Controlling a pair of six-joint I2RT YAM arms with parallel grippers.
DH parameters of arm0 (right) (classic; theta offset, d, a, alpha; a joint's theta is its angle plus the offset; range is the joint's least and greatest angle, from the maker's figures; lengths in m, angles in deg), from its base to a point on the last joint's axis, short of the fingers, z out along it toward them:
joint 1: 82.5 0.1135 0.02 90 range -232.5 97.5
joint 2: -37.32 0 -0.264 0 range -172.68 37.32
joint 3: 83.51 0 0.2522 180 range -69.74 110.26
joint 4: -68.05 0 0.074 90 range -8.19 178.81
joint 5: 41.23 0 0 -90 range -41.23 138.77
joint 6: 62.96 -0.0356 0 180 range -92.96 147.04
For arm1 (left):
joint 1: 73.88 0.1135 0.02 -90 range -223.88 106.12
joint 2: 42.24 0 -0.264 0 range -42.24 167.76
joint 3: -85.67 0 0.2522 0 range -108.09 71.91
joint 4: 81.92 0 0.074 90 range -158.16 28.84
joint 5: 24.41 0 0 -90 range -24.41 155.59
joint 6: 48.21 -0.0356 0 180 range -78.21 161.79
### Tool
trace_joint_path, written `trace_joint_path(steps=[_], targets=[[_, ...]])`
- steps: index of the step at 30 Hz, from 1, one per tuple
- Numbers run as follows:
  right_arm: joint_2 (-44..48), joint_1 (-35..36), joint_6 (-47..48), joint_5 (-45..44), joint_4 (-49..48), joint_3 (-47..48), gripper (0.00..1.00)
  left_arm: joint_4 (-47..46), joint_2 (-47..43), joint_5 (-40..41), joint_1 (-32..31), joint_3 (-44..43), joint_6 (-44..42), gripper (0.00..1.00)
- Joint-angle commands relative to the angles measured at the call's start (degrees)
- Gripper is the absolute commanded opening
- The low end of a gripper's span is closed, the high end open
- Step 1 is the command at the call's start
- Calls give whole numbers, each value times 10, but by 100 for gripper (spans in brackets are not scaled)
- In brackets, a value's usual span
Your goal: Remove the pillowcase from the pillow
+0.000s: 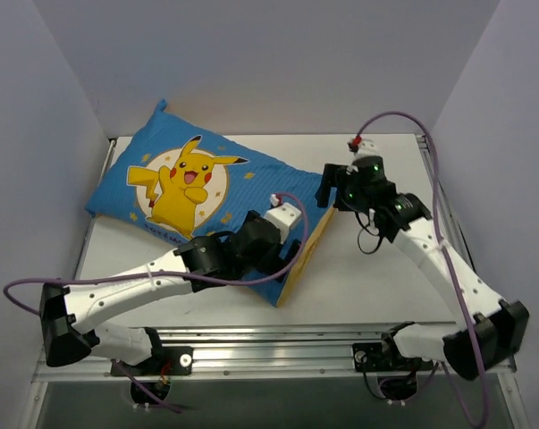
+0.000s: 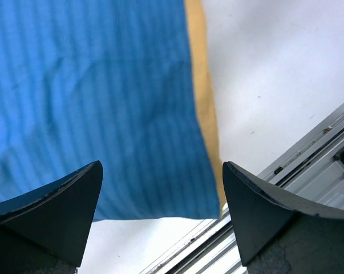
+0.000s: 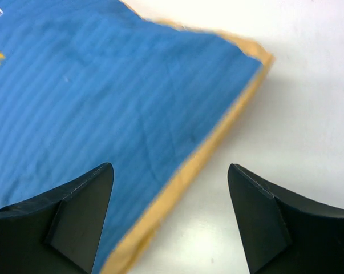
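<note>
One pillowcase (image 1: 242,183) — left gripper (image 2: 161,166), right gripper (image 3: 170,166), two in all, both released, empty.

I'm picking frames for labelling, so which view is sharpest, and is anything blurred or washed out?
Left wrist view: sharpest, the pillowcase stripes read crisply. Right wrist view: softer, its yellow edge smeared, the table nearly blown white. Top view: even light, no glare.

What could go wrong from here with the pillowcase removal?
1. Both claws are open. The right claw straddles the yellow lining edge and may close on bare table instead of fabric.
2. The left claw hovers over the pillowcase corner by the near rail. Pinching both layers there could seal the opening or drag everything off the table.
</note>
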Motion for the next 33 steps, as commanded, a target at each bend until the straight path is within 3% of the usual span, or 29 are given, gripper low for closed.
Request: trace_joint_path(steps=[1,7,13,20,27,31,33], targets=[[92,-15,-72,-23,9,-109,77,16,62,121,-68,-49,-20,94],[208,-24,-176,-3,-27,-259,77,35,176,169,-112,-132,-13,87],[259,-33,-191,-3,-31,-299,77,84,257,234,-122,-168,26,83],[280,-46,-176,-3,6,-305,77,120,293,264,-122,-160,71,73],[283,-47,-154,58,1,-312,79,120,288,271,-122,-132,94,48],[283,-47,-140,82,0,-324,79,114,272,267,-122,-131,94,22],[284,-47,-138,101,-6,-332,79,114,267,259,-121,-140,85,19]])
